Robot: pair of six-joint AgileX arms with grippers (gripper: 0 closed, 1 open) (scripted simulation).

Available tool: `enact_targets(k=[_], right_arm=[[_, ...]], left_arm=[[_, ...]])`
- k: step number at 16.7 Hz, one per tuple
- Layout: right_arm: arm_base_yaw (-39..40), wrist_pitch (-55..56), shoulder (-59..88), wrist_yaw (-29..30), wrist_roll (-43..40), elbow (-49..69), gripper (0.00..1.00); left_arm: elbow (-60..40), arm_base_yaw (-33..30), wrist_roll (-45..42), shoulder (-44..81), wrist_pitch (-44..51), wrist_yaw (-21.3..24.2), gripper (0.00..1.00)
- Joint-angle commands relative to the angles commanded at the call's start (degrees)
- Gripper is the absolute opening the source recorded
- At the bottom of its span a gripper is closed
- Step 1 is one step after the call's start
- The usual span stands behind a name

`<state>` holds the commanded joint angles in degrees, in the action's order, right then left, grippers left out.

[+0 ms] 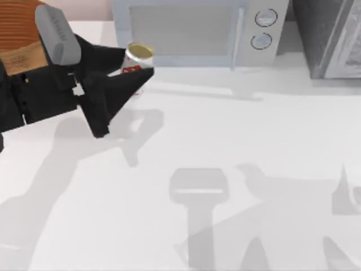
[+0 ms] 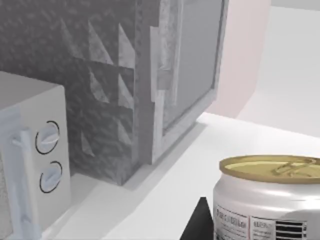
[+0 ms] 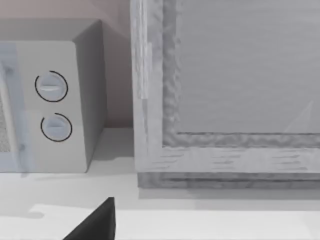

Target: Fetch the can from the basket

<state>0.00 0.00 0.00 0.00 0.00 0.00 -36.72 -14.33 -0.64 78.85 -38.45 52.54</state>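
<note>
One can (image 1: 137, 61), white with a red label patch and a gold-tan top, sits clamped in the left tool (image 1: 131, 72) at about ten o'clock in the top view, off the white surface (image 1: 237, 141) and just in front of the microwave (image 1: 197, 31). The basket (image 1: 20, 34), orange-brown and ribbed, lies at the far ten o'clock corner, partly covered by the black left arm and well clear of the can. A grey cabinet (image 1: 333, 36) stands at two o'clock.

In the left wrist view, the can (image 2: 267, 200) looms close, its pull-tab top upright, a dark finger (image 2: 199, 222) against its side; the microwave's two dials (image 2: 49, 157) and the cabinet (image 2: 125, 85) stand beyond.

In the right wrist view, one dark fingertip (image 3: 95, 222) of the right tool shows above the surface, facing microwave (image 3: 55, 100) and cabinet (image 3: 225, 90); its state cannot be told.
</note>
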Motion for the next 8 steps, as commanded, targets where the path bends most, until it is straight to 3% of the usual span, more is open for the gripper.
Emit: enact_targets(k=[8], right_arm=[[0.0, 0.0, 0.0, 0.0, 0.0, 0.0, 1.0]], left_arm=[[-10.3, -1.8, 0.4, 24.1, -13.5, 11.3, 0.0]])
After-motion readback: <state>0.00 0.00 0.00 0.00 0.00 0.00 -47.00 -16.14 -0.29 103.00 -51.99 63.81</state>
